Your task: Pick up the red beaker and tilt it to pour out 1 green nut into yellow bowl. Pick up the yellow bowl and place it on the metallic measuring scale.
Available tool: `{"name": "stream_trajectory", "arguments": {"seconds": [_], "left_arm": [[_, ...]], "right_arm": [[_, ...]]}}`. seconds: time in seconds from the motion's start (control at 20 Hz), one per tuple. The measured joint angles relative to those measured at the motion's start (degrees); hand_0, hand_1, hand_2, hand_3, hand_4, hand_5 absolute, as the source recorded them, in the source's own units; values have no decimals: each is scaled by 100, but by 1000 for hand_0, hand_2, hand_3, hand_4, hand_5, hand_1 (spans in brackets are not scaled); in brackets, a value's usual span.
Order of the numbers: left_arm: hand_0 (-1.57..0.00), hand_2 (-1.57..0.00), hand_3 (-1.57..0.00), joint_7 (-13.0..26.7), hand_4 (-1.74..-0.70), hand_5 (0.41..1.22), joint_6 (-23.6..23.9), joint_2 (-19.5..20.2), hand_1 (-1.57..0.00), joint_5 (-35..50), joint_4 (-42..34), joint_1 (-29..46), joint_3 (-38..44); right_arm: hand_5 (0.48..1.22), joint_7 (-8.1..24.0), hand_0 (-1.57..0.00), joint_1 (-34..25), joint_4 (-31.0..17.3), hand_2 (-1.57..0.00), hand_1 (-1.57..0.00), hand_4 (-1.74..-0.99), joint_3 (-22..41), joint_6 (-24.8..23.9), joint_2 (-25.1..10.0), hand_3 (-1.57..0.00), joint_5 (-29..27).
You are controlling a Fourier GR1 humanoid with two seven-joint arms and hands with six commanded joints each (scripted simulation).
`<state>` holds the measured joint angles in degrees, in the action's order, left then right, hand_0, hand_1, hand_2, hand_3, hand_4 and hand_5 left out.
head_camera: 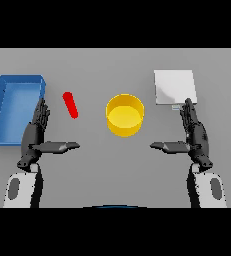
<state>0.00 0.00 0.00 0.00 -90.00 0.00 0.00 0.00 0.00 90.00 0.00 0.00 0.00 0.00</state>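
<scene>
both hands hover apart above the grey worktop (112,160), fingers straight, thumbs pointing inward, holding nothing: left hand (36,134) beside the blue tray (17,86), right hand (194,134) just below the pale square scale (173,86). between them stands the round yellow bowl (124,115), open room around it; the slim red beaker (70,105) stands upright near the left fingers (41,112).

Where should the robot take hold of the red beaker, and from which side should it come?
Judging by its pose, grip the red beaker around its middle with the left hand, coming from its left side: it looks slim and upright, and that hand is nearest.
</scene>
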Motion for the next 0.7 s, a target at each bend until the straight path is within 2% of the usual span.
{"name": "stream_trajectory", "arguments": {"seconds": [0.25, 0.3, 0.35, 0.4, 0.5, 0.65, 0.7], "left_arm": [[1, 1, 1, -34, -1141, 660, -12, -7, 1, -3, -75, 97, -32], [1, 1, 1, -93, -1141, 660, -18, -46, 1, -20, -114, 170, -77], [1, 1, 1, -315, -1143, 660, -62, 122, 1, -327, -464, 412, -312], [1, 1, 1, -399, -1144, 660, -95, 201, 1, -577, -788, 677, -542], [1, 1, 1, -130, -1138, 660, -139, 343, 1, -728, -1108, 883, -668], [1, 1, 1, 394, -1139, 652, -144, 397, 1, -781, -1290, 759, -725], [1, 1, 1, 434, -1137, 650, -181, 391, 1, -818, -1235, 767, -777]], "right_arm": [[578, 40, 1, -114, -91, 1, 1, -1071, -39, -16, -18, 1, -14], [578, -32, 1, -65, -74, 1, 1, -1071, -16, -14, 9, 1, -3], [577, -460, 1, 80, 118, 1, 1, -1072, 214, -179, -255, 1, 636], [576, -632, 1, 214, 334, 1, 1, -1066, 430, -289, -327, 1, 1042], [581, -643, 1, 381, 517, 1, 1, -1071, 616, -398, -455, 1, 1490], [600, -494, 1, 305, 543, 1, 1, -1118, 643, -332, -453, 1, 1466], [607, -467, 1, 328, 607, 1, 1, -1131, 690, -317, -404, 1, 1462]]}}
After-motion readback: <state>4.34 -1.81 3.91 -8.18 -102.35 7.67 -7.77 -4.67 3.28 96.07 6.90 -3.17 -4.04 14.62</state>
